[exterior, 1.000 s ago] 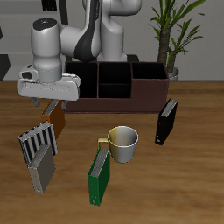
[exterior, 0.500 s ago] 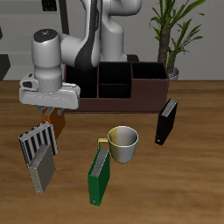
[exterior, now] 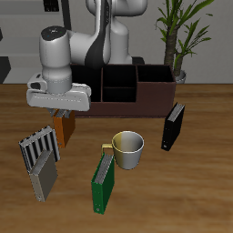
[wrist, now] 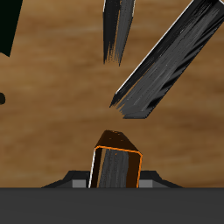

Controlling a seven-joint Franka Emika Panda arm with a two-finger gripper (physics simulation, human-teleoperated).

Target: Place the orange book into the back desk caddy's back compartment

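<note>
Nearest the front of the bench [exterior: 182,196], a green book [exterior: 105,182] stands on edge beside a grey book and a black-and-white striped book that stand upright on the wood. Just behind the green book sits a pale cup [exterior: 128,148], open-topped and apparently with nothing inside. A black book [exterior: 173,126] stands upright a little farther back, near the caddy's end.

Between striped book and caddy, the orange book [exterior: 63,128] stands on edge directly under the gripper [exterior: 60,114]. The wrist view shows the orange book [wrist: 116,163] right at the gripper, its dark spine edge between the fingers; whether the fingers are pressing it or merely flanking it cannot be told from either view.

The book looks thin, rigid and light, with smooth covers that could slip; pinching the two flat covers near the top edge seems the safest hold.

At the back, the back desk caddy [exterior: 155,97] stretches across the bench, its black-lined cells apparently unoccupied as far as can be seen, though the arm hides one end. A potted plant [exterior: 177,36] rises behind it.
</note>
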